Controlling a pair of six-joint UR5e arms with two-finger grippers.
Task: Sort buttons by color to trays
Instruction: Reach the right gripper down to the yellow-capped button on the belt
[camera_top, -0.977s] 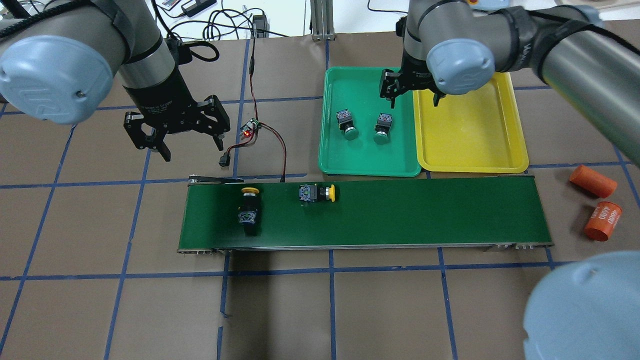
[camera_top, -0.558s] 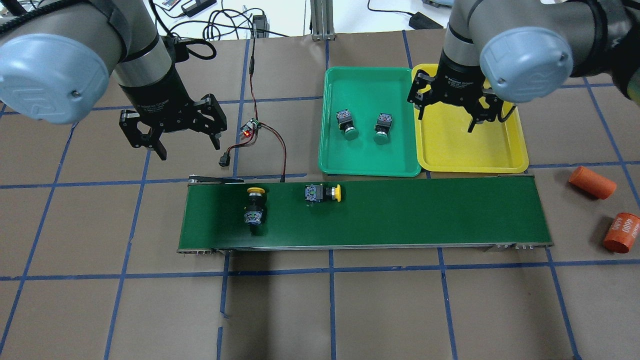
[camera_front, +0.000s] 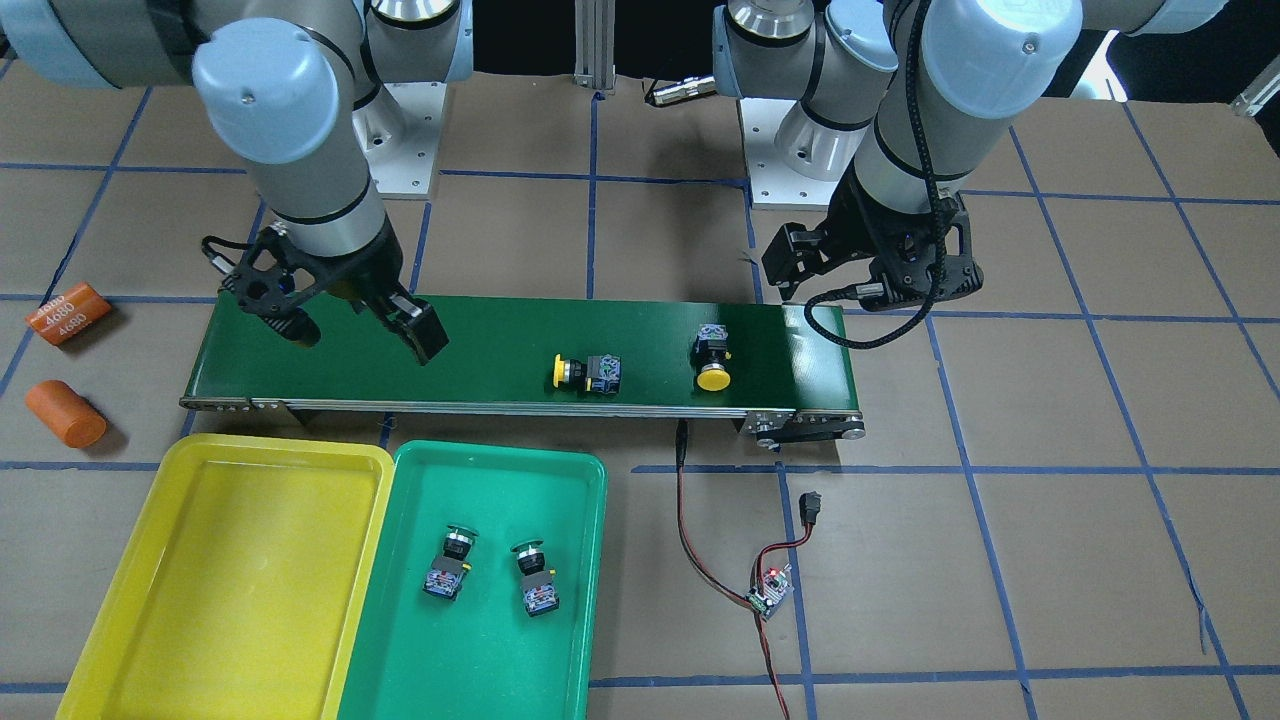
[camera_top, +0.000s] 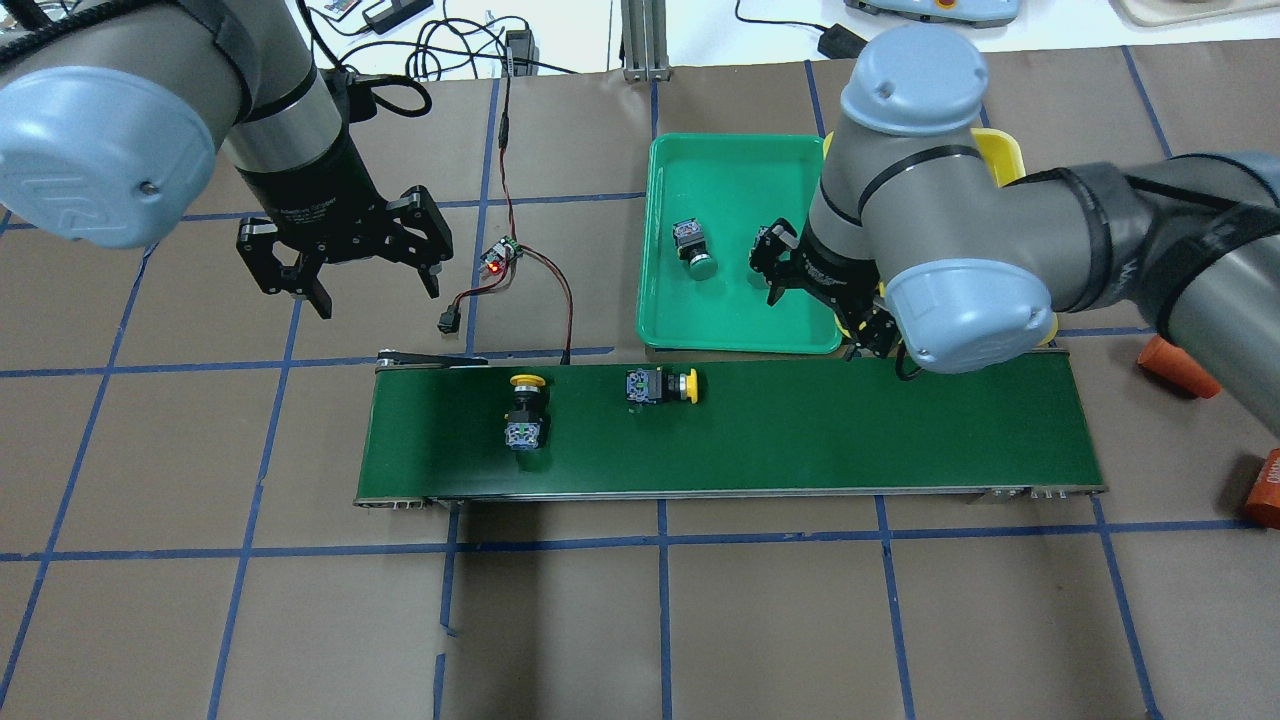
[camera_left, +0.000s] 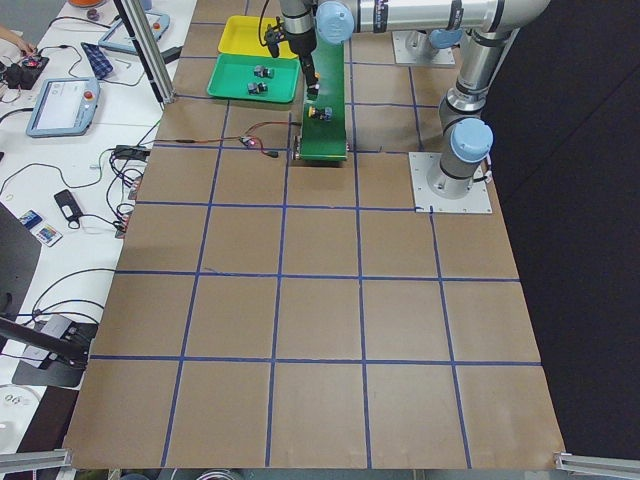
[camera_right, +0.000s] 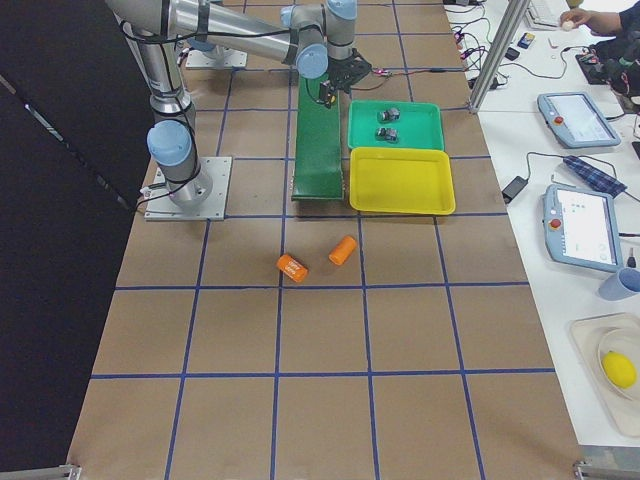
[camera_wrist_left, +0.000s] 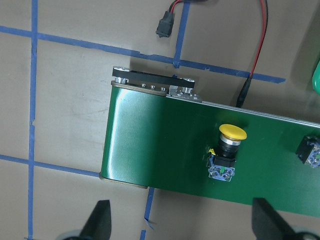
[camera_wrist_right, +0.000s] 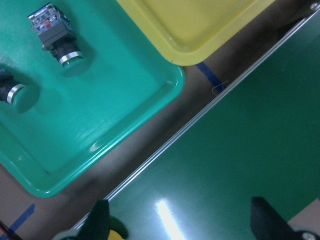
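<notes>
The left arm reaches out with its wrist pointing straight down. The left gripper (camera_top: 380, 298) hangs well above the brown paper-covered table (camera_top: 780, 640), near the left end of the long dark green conveyor belt (camera_top: 850, 430). Its two black fingers are spread wide with nothing between them.

The right arm comes across from the right with its wrist joints folded above the trays. The right gripper (camera_front: 362, 335) hovers over the belt's right part, by the long edge that faces the trays. It is turned slantwise to that edge, its fingers parted and empty.

Two push-button switches with yellow mushroom caps and black-and-grey bodies lie on the belt. The left yellow button (camera_top: 525, 410) is near the belt's left end, cap toward the tray-side edge. The middle yellow button (camera_top: 660, 386) lies along that edge, cap toward the right end.

Two green-capped buttons (camera_front: 450, 563) (camera_front: 535, 580) lie side by side near the middle of the shallow teal-green plastic tray (camera_front: 480, 670), caps toward its belt-side edge. The bright yellow plastic tray (camera_front: 220, 600) sits against the green tray's right edge.

Two orange cylinders (camera_front: 68, 312) (camera_front: 65, 412) lie on the table past the belt's right end.
</notes>
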